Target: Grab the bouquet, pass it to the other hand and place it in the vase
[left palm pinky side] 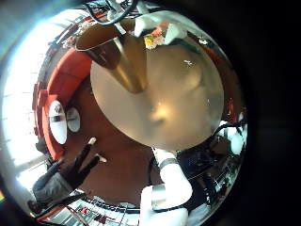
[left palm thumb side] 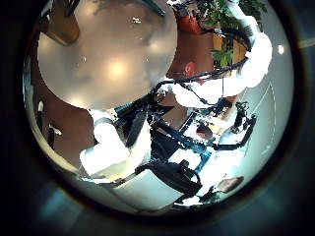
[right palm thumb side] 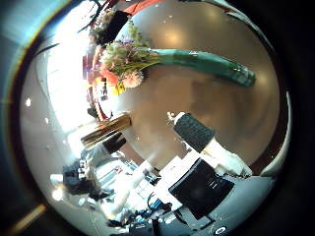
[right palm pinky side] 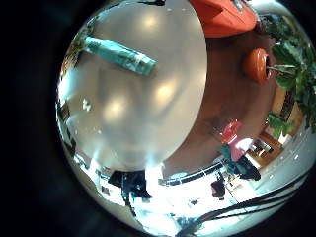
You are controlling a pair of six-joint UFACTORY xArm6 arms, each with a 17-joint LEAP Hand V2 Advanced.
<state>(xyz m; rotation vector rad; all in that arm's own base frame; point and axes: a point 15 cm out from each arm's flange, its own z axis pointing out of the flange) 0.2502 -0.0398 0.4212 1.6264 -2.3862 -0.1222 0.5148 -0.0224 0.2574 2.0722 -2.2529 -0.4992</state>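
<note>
The bouquet (right palm thumb side: pixel 123 61) lies on its side on the round table (right palm thumb side: pixel 212 98), with the flowers toward the vase and the long wrapped stem (right palm thumb side: pixel 202 64) pointing away. Its stem also shows in the right little finger side palm view (right palm pinky side: pixel 118 56). The tall metal vase (left palm pinky side: pixel 113 52) stands upright on the table near its edge, with the flowers (left palm pinky side: pixel 158 28) beside it; it also shows in the right thumb side palm view (right palm thumb side: pixel 103 130). My right hand (right palm thumb side: pixel 202 138) is open, high over the table, away from the bouquet. My left hand (left palm thumb side: pixel 123 152) is open, well above the table (left palm thumb side: pixel 108 59).
A sofa with cushions (left palm pinky side: pixel 58 118) stands on the floor beside the table. A stool (right palm pinky side: pixel 257 65) and potted plants (right palm pinky side: pixel 296 59) stand further off. A white robot arm (left palm thumb side: pixel 221 84) rises beside the table's edge.
</note>
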